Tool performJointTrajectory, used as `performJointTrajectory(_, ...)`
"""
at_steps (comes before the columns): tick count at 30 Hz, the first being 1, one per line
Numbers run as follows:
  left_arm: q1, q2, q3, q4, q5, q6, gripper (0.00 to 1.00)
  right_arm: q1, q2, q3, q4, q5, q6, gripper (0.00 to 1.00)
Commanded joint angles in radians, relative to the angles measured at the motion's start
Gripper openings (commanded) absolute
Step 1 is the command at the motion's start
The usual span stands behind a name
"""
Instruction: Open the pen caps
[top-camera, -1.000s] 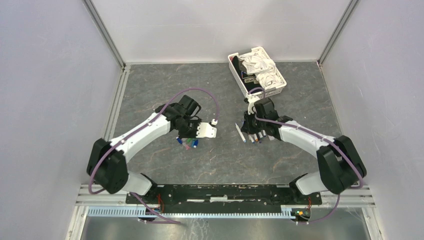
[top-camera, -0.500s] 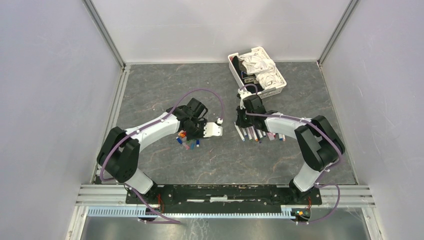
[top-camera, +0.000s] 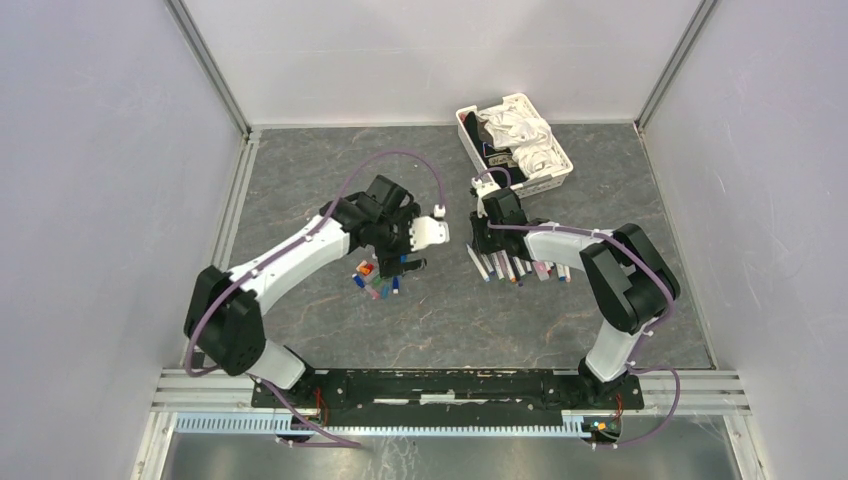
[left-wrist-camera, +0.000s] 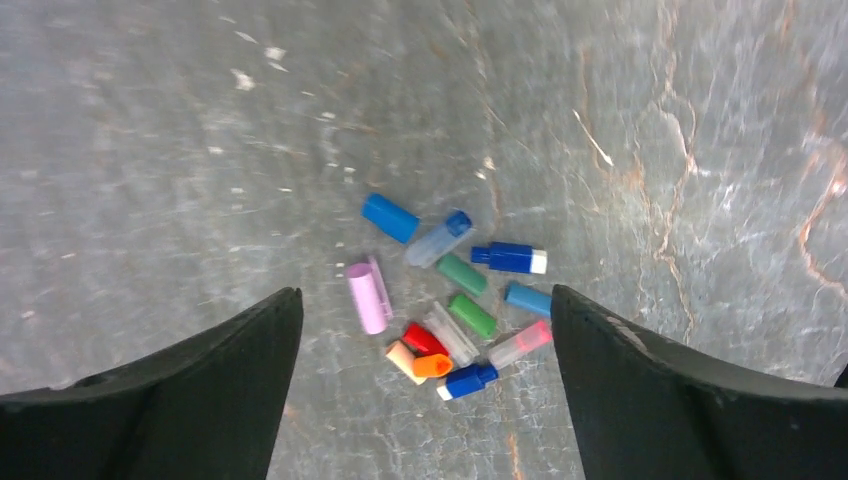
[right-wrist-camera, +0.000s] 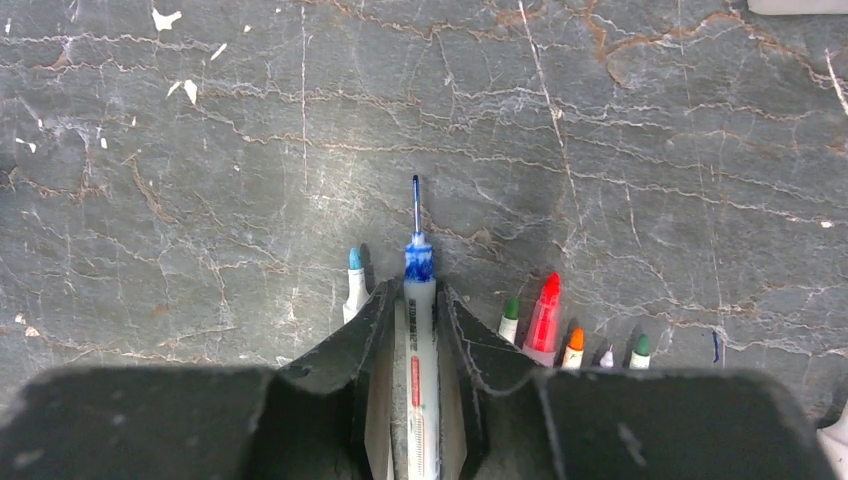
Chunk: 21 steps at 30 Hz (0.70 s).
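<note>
White basket (top-camera: 471, 142) with crumpled cloth (top-camera: 521, 131)

You can count about a dozen pen caps (left-wrist-camera: 461, 273): four blue, three clear, two green, and one each of pink, red and orange. At least seven pens (right-wrist-camera: 547, 305) show their tips, and there is one white basket (top-camera: 468, 133).
</note>
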Motion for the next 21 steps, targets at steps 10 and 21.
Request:
performJointTrajectory(10, 0.040, -0.168, 0.269, -0.051, -0.266, -0.311, 1.00, 0.041, -0.169, -0.015, -0.041, 0.085, -0.013, 0.44)
performJointTrajectory(21, 0.448, -0.246, 0.156, 0.227, -0.268, -0.523, 1.00, 0.013, -0.562, -0.160, -0.167, 0.506, -0.025, 0.98)
